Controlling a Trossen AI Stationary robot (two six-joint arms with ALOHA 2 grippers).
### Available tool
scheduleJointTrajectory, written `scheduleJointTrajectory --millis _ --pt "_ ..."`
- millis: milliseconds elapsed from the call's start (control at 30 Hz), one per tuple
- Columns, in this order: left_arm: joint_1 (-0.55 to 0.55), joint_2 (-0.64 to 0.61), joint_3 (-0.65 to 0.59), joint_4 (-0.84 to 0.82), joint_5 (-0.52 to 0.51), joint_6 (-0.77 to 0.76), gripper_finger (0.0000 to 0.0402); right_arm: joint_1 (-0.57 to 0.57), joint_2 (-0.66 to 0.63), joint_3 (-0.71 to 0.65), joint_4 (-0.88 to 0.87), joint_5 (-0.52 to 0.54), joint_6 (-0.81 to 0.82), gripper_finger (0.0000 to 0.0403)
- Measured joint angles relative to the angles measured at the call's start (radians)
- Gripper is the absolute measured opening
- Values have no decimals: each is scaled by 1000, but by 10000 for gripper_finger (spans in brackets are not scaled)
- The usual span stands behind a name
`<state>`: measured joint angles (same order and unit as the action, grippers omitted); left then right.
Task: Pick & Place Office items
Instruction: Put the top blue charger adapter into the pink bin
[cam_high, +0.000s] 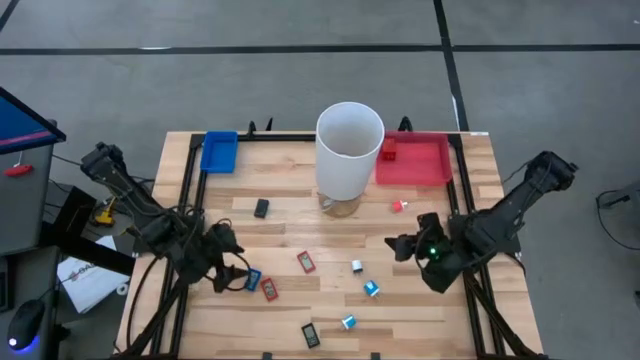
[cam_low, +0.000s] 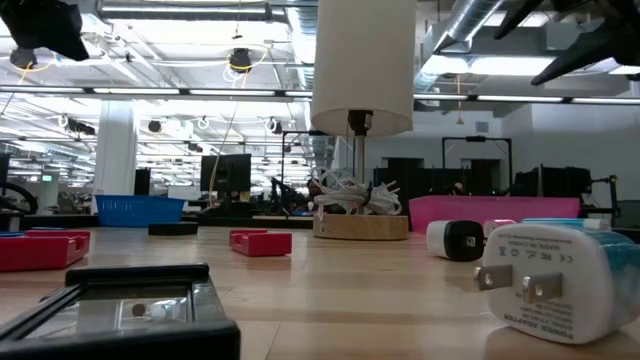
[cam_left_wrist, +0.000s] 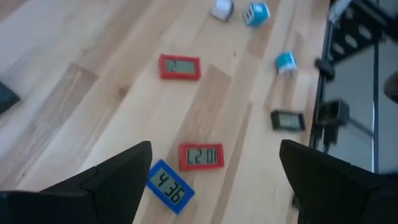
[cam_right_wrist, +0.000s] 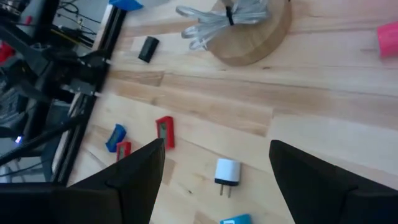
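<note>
Small office items lie flat and scattered on the wooden table (cam_high: 300, 230): a red clock (cam_left_wrist: 201, 156) and a blue clock (cam_left_wrist: 168, 188) below my left gripper (cam_left_wrist: 214, 152), another red clock (cam_high: 306, 262), two black ones (cam_high: 261, 208) (cam_high: 311, 335), a white plug (cam_right_wrist: 227, 172), two blue-white plugs (cam_high: 371, 289) (cam_high: 348, 322) and a red plug (cam_high: 398, 206). My left gripper (cam_high: 232, 268) hangs open above the near-left pieces. My right gripper (cam_high: 405, 245) (cam_right_wrist: 216, 149) hangs open over the table's right part, above the white plug.
A tall white cylinder lamp (cam_high: 350, 150) on a round wooden base (cam_right_wrist: 249, 31) with a coiled cable stands at the far middle. A blue tray (cam_high: 219, 152) sits far left and a red tray (cam_high: 415, 160), holding a red piece (cam_high: 388, 152), far right.
</note>
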<state>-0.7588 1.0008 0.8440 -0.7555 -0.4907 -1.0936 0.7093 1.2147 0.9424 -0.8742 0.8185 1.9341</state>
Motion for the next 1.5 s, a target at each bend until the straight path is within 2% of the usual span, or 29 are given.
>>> scheduleJointTrajectory --millis 100,200,300,500,633,767,1033,1233,1500 --pt "21 11 0 127 104 165 351 11 16 0 66 3 -76 281" --pt "52 62 1 265 191 305 351 10 38 0 219 -11 -269 281" --pt "86 77 1 282 183 305 351 1 68 1 334 -80 -376 281" --pt "102 70 1 267 146 302 351 -43 181 2 386 -296 -354 281" --pt "90 47 0 265 157 308 351 -46 299 41 336 -445 -348 281" --pt "86 18 0 258 157 309 351 -44 402 122 267 -528 -359 281" --pt "88 -31 0 258 155 386 351 -73 564 361 -47 -532 -416 281" --pt "94 -53 0 254 154 410 351 -90 681 426 -40 -587 -467 281" --pt "93 -60 0 247 154 410 351 -89 738 429 -35 -611 -433 281"
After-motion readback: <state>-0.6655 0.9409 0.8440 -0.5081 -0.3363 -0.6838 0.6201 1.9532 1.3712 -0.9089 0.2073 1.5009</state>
